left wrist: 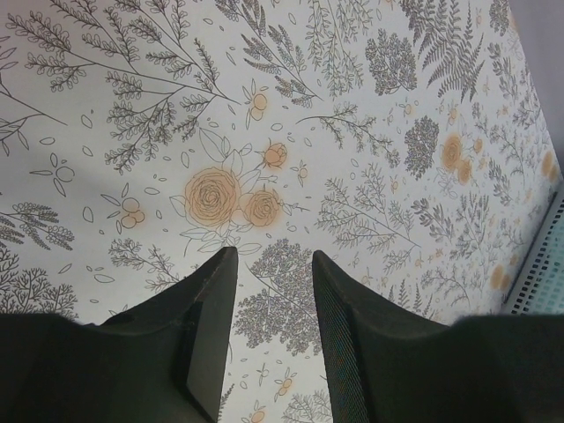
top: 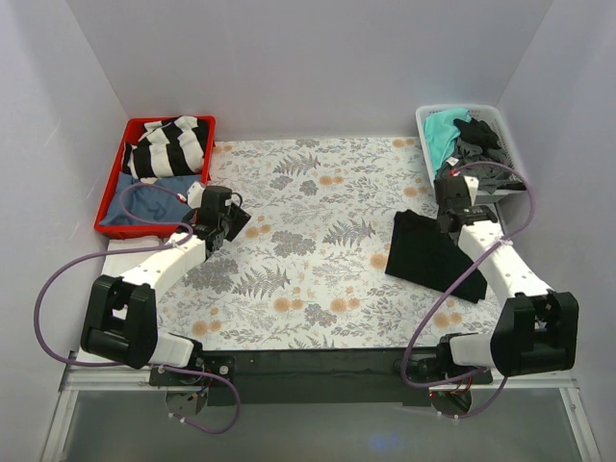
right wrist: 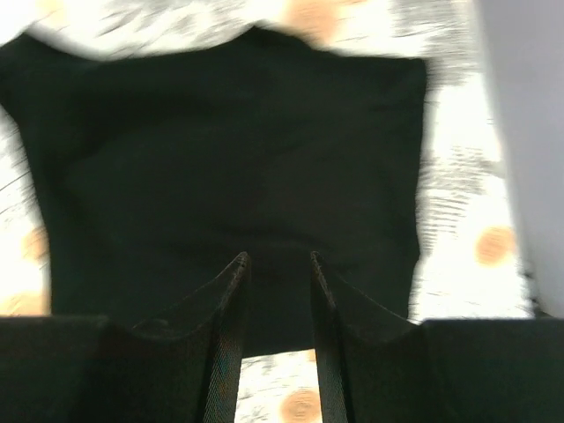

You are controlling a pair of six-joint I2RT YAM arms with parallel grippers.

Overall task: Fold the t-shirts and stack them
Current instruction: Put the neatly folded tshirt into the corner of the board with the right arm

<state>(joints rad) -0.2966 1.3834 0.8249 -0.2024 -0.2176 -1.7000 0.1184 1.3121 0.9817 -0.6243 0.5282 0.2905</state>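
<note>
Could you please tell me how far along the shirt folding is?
Looks done: a striped shirt and a blue shirt lie in the red bin. In hand: the black t-shirt lies partly folded under the open right gripper; the left gripper is open, empty. Left: a teal shirt and dark grey shirts in the white bin.

Black t-shirt [top: 430, 252]: matt, soft cloth. Table cover [top: 308, 279]: smooth, matt floral print. Red bin [top: 111, 179]: glossy plastic. Fingers [left wrist: 348, 344] of left gripper [left wrist: 273, 264]: matt black, finely ribbed.
</note>
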